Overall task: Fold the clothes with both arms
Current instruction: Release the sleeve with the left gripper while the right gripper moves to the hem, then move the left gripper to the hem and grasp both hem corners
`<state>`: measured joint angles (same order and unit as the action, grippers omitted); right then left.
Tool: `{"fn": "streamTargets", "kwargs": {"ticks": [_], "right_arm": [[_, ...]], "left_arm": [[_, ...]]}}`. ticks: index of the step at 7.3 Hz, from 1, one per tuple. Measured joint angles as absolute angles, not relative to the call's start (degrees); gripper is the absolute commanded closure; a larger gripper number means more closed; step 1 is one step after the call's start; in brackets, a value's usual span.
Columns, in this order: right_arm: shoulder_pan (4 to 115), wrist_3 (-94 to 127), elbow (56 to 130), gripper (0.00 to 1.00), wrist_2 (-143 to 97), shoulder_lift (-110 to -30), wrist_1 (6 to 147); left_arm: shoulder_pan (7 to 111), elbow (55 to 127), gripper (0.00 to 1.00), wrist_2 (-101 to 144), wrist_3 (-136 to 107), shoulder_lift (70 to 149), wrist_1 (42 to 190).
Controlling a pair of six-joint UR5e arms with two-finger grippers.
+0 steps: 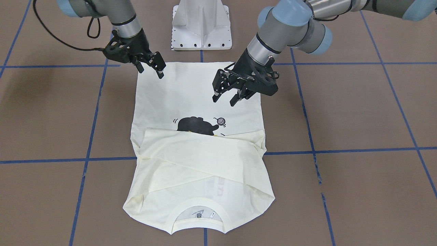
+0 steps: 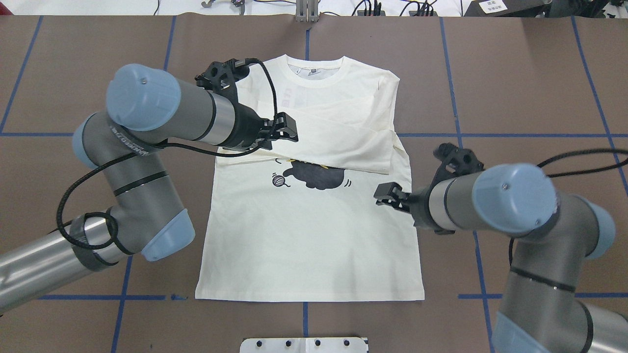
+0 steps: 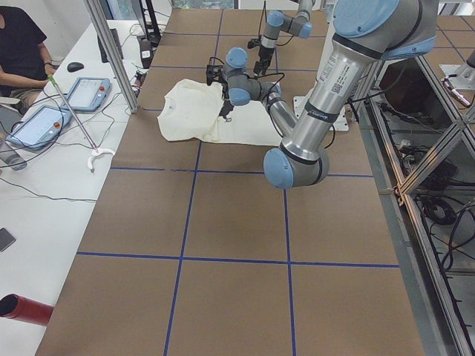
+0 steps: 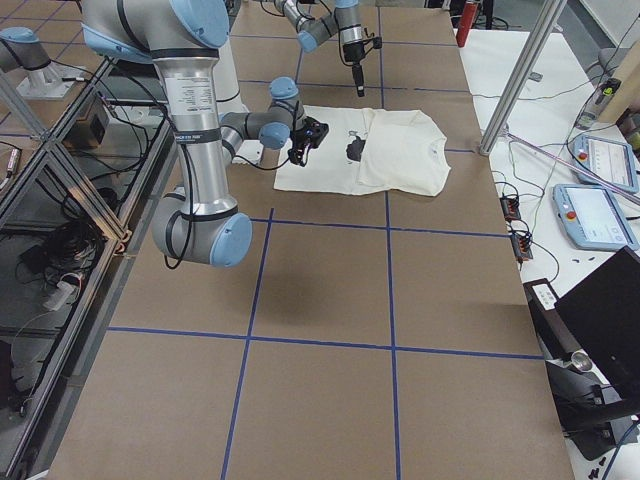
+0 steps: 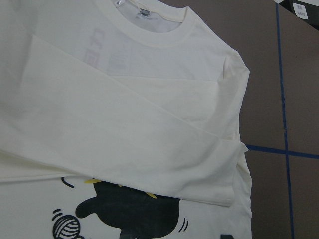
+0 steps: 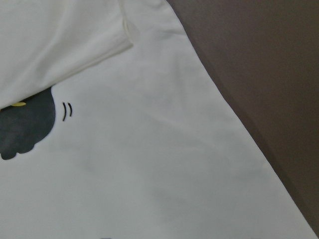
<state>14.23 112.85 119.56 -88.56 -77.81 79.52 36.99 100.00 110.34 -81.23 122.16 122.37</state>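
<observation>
You've got the T-shirt (image 2: pixel 304 235) flat and print-up at mid-bench (image 2: pixel 515 73). Collar (image 2: pixel 314 73) points to your edge, hem to the white base pedestal (image 1: pixel 201 27). Both sleeves (image 2: pixel 343 137) are folded across the chest, one over the other, covering the top of the cat print (image 2: pixel 314 176). The yarn ball (image 2: pixel 278 180) is exposed. Left gripper (image 1: pixel 225 99): fingers spread, empty, hovering over the shirt's right half. Right gripper (image 1: pixel 150 71): fingers spread, empty, hovering at the shirt's left side edge, toward the hem.
</observation>
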Motion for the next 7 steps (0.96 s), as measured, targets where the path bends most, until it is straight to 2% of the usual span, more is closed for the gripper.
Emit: {"fn": "streamTargets", "kwargs": {"ticks": [3, 6, 7], "right_arm": [[3.7, 124.3, 121.3, 0.17, -77.8, -82.4, 83.9], [2.7, 128.4, 121.7, 0.19, -76.2, -85.4, 84.1], [2.5, 128.6, 121.7, 0.24, -76.2, -86.0, 84.1]], "left_arm": [[37.1, 99.7, 0.31, 110.4, -80.8, 121.5, 122.3], [37.0, 99.3, 0.31, 110.4, -81.0, 121.7, 122.4], [37.0, 99.2, 0.31, 110.4, -81.1, 121.8, 122.4]]}}
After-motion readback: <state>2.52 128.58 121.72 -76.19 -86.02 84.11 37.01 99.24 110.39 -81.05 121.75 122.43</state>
